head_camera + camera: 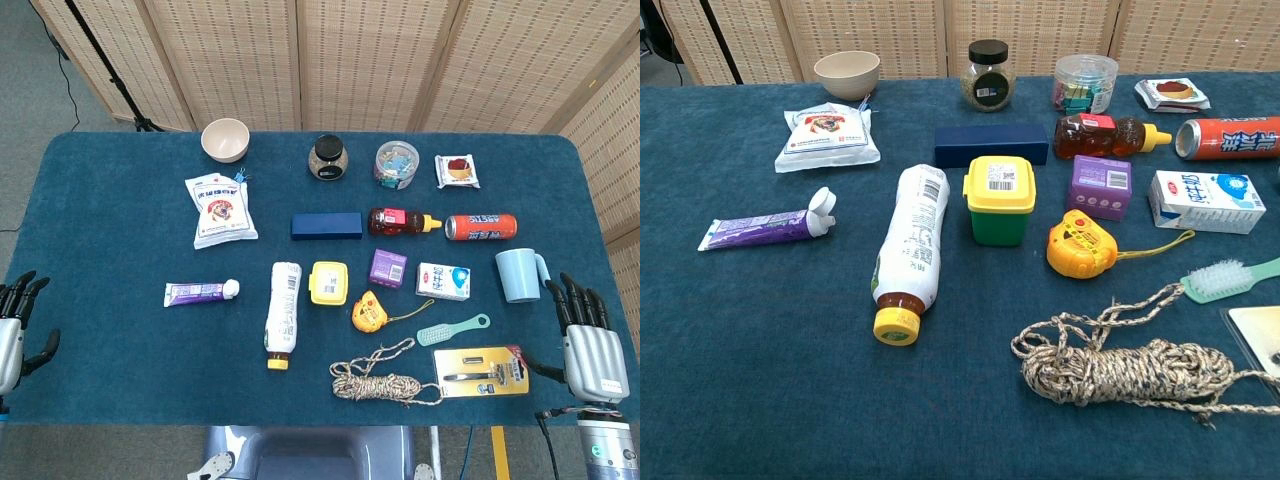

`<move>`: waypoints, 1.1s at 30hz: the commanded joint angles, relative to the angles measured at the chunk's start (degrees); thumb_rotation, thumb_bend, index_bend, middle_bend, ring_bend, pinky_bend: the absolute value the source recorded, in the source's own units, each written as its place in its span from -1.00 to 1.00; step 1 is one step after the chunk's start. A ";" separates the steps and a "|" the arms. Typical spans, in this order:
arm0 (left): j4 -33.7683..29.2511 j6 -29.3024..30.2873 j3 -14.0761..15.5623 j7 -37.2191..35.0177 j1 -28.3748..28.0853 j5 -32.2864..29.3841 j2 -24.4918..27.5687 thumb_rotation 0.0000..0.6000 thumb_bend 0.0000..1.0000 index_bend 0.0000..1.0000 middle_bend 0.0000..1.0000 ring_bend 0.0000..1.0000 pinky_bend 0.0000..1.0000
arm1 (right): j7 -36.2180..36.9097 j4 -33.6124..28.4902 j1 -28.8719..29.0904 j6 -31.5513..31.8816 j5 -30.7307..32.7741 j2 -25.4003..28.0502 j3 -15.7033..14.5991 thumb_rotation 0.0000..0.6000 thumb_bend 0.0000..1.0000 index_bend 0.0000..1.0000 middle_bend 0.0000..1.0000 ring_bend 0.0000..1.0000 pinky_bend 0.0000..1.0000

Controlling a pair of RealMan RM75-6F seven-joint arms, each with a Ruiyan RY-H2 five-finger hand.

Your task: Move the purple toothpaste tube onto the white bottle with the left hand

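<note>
toothpaste tube point(201, 292) left of bottle point(283, 313)

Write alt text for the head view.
A purple toothpaste tube lies left of a white bottle on a blue table crowded with small items. Both hands, left and right, rest open at the near corners.

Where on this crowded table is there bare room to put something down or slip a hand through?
Bare cloth lies along the near edge left of the rope, in front of the toothpaste tube and white bottle, next to the left hand. The far left, beside the bowl and white packet, is bare too. From the bottle rightward to the cup, things crowd together.
</note>
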 commanded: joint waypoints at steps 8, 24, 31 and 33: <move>0.10 -0.25 0.08 -0.32 0.00 -0.12 0.21 1.00 -0.26 -0.70 -0.80 -0.72 -0.80 | -0.26 -0.10 0.11 -0.19 0.23 -0.08 0.04 1.00 -1.00 -0.93 -1.00 -1.00 -1.00; -1.25 -2.55 -0.33 -0.33 -1.44 -0.38 2.02 1.00 -0.26 -0.41 -0.60 -0.50 -0.60 | 0.70 0.23 -0.41 0.43 0.31 0.18 0.00 1.00 -1.00 -0.93 -1.00 -1.00 -1.00; -1.11 -4.81 -1.29 1.62 -3.44 -1.27 1.96 1.00 -0.28 -0.29 -0.47 -0.40 -0.56 | 0.61 0.58 -0.25 0.00 1.28 0.16 0.30 1.00 -1.00 -0.93 -1.00 -1.00 -1.00; -1.14 -6.92 -1.63 2.06 -4.68 -2.27 1.94 1.00 -0.34 -0.29 -0.47 -0.40 -0.56 | 0.45 0.59 -0.07 -0.26 1.79 0.24 0.56 1.00 -1.00 -0.93 -1.00 -1.00 -1.00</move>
